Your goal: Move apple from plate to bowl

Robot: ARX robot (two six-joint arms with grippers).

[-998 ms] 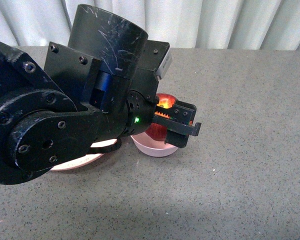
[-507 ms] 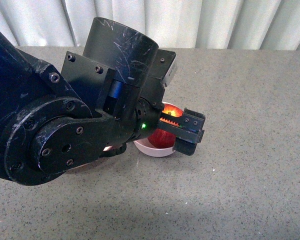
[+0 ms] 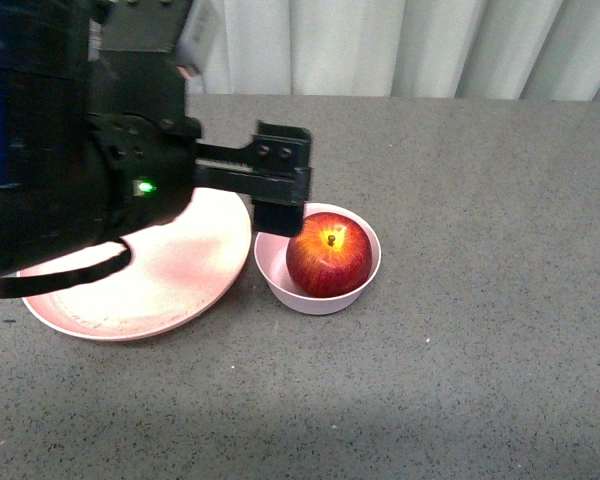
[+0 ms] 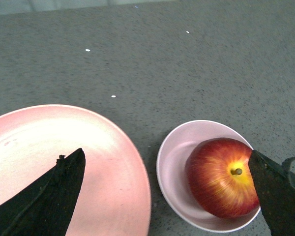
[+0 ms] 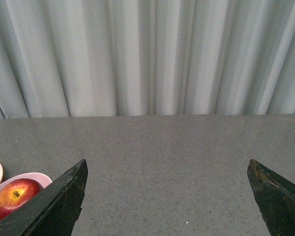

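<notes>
Apple (image 3: 328, 255): rests in bowl (image 3: 280, 285), released. Left end effector (image 4: 167, 196): spread, empty, now lifted above it (task apparently complete).

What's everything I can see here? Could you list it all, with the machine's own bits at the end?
apple: one, dark red with a yellow patch round the stem, sitting in the bowl.
bowl: one, pale pink, on the table right beside the plate.
plate: one, salmon pink, bare, on the table.
table: one, speckled grey.
curtain: one, pale grey, behind the table.
left claw: one, black, open, above the plate and bowl.
right claw: one, black, open, over bare table.
</notes>
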